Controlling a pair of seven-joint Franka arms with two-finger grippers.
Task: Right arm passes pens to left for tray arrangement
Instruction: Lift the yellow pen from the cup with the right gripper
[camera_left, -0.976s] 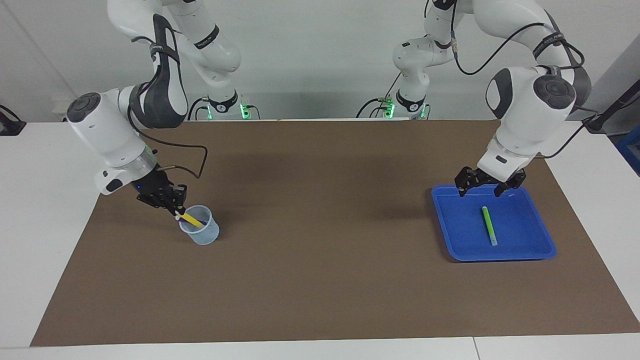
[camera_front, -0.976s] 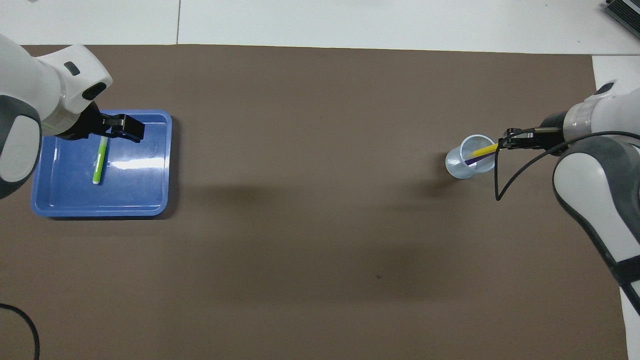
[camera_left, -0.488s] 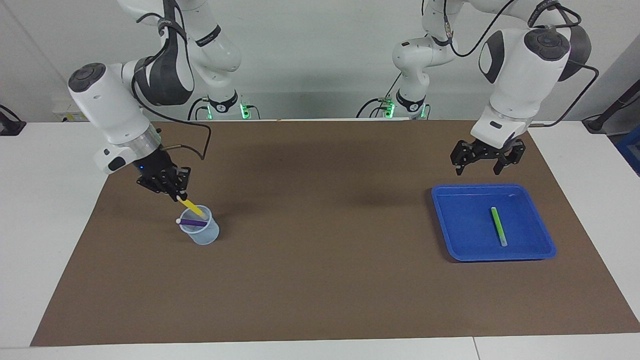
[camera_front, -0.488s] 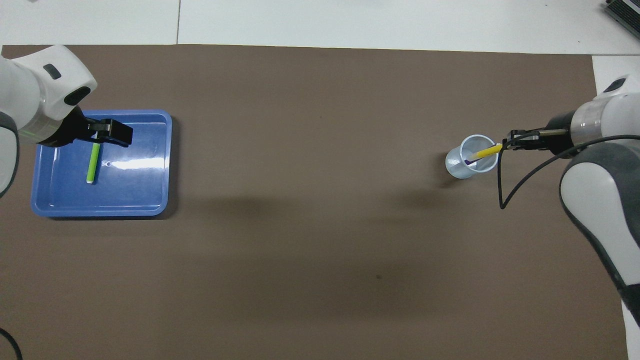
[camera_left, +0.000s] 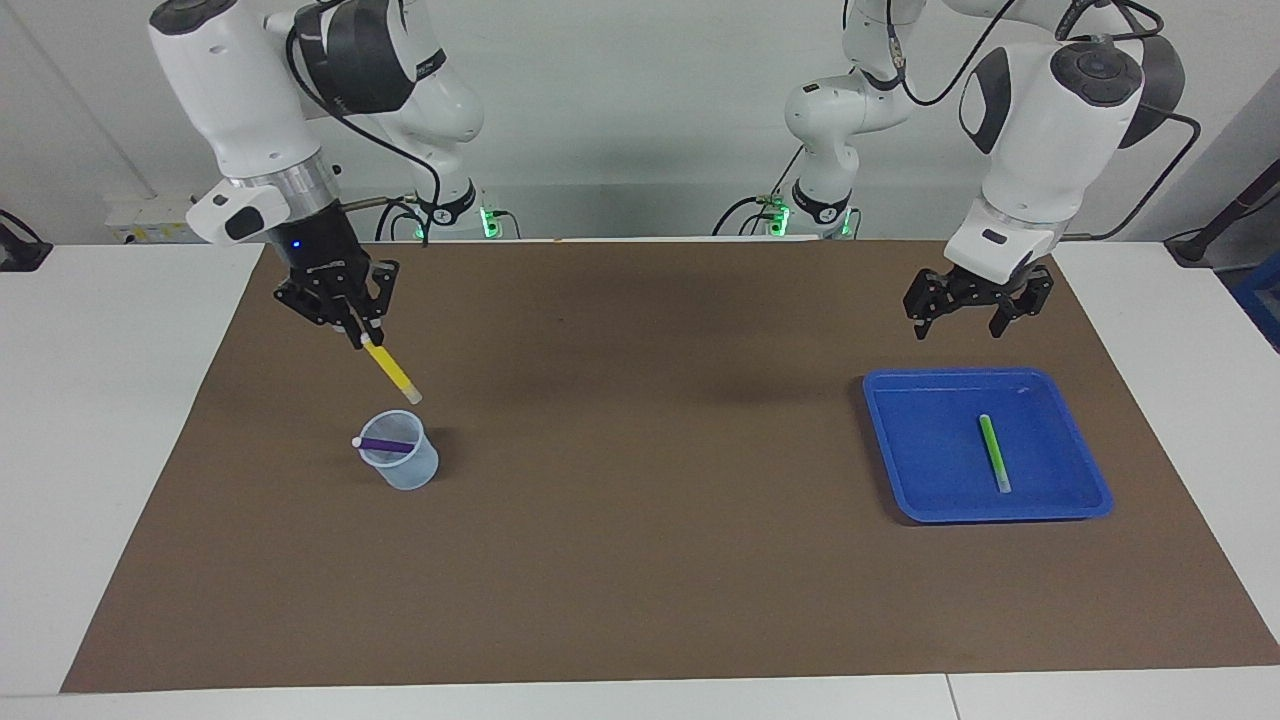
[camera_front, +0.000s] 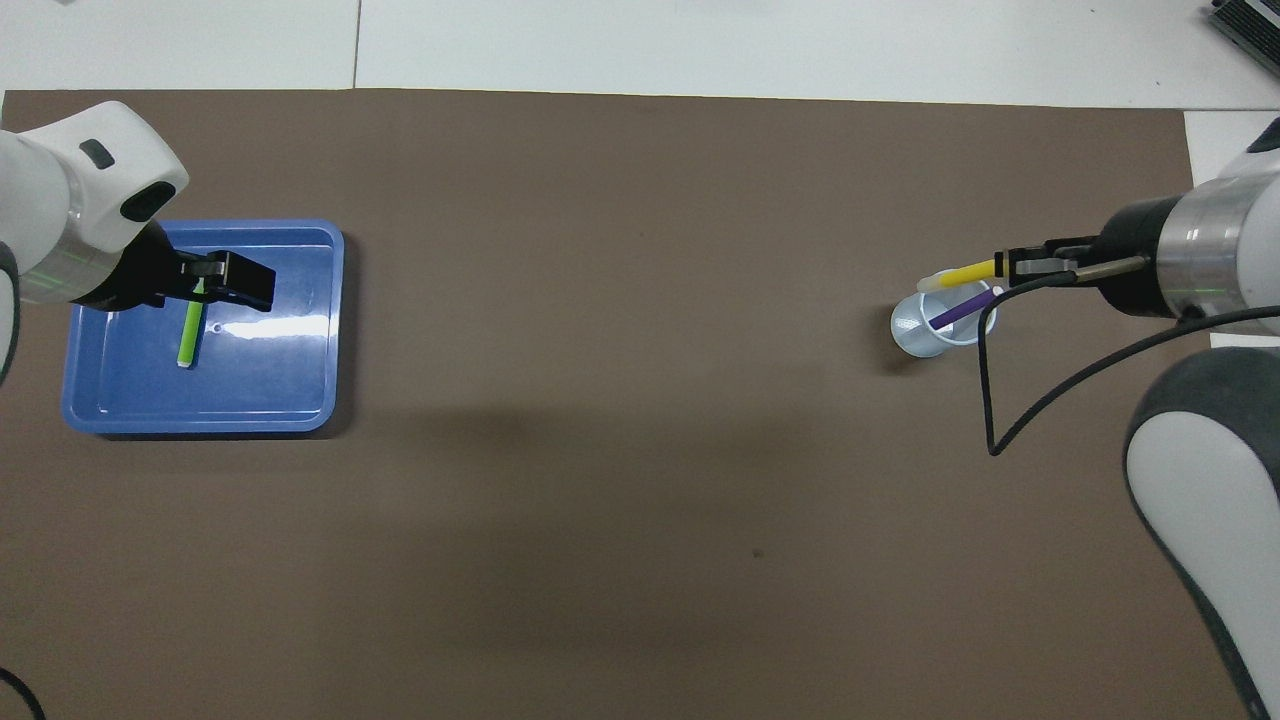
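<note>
My right gripper (camera_left: 358, 338) (camera_front: 1000, 268) is shut on the yellow pen (camera_left: 389, 372) (camera_front: 968, 271) and holds it tilted in the air above the clear cup (camera_left: 402, 465) (camera_front: 930, 325). The purple pen (camera_left: 385, 444) (camera_front: 958, 311) leans in the cup. The green pen (camera_left: 994, 452) (camera_front: 190, 330) lies in the blue tray (camera_left: 920, 480) (camera_front: 290, 390). My left gripper (camera_left: 965, 318) (camera_front: 240, 283) is open and empty, raised over the tray.
A brown mat (camera_left: 640, 480) covers the table between the cup and the tray. A black cable (camera_front: 1020, 400) loops from the right wrist.
My right gripper has lifted the yellow pen out of the cup, up and toward the tray. My left gripper rose a little higher above the tray and is still moving.
</note>
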